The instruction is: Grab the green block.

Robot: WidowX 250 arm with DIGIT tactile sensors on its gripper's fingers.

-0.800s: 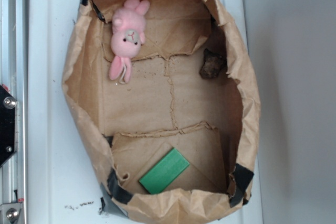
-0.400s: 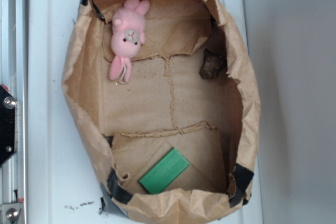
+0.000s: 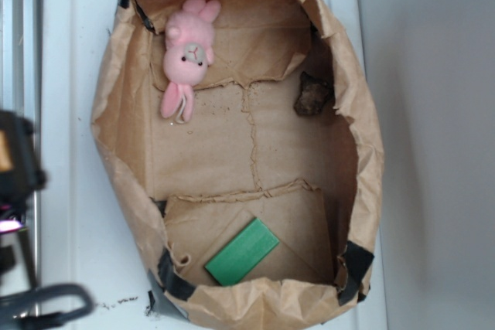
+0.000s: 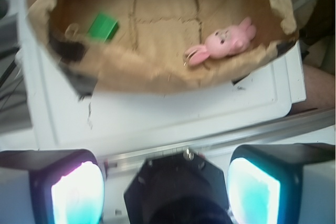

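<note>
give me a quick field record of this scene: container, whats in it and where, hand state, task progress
container: open brown paper bag lying on a white surface
green block: flat on the bag floor, near the bottom edge in the exterior view
pink plush bunny: at the upper left of the bag
dark brown lump: against the right wall
hand: open, outside the bag, holding nothing
arm: blurred at the left edge of the exterior view
task progress: block not yet grasped
</note>
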